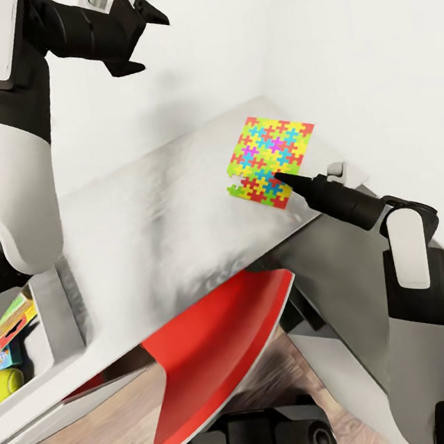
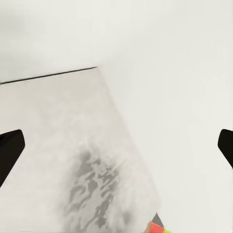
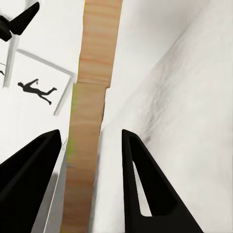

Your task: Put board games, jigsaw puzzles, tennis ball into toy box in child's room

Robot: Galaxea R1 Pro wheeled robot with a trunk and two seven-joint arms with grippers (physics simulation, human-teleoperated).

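- Long desk with pale grey-white top (image 1: 165,215) stretching across the head view, dark side panel dropping away at its near end.
- Red chair (image 1: 218,355) tucked under the desk's near edge, seat tilted in the frame.
- Shallow light-grey toy box (image 1: 57,328) at the desk's left end, partly hidden behind the left arm; inside it, a flat printed game box with orange and green edges (image 1: 11,323) and a small yellow-green tennis ball (image 1: 5,384) just beside it.
- Thin square jigsaw puzzle board in yellow, pink, blue and green pieces (image 1: 270,161) held in the right gripper above the desk's right end, well apart from the toy box.
- Right gripper (image 1: 288,180) raised off the desk, holding the puzzle by its near edge, tip overlapping it; fingers (image 3: 145,184) spread apart in the right wrist view, with a wooden strip between them.
- Left gripper (image 1: 131,34) raised high above the desk, well away from the puzzle; dark fingertips (image 2: 9,150) at opposite edges of the left wrist view, wide apart, nothing between.
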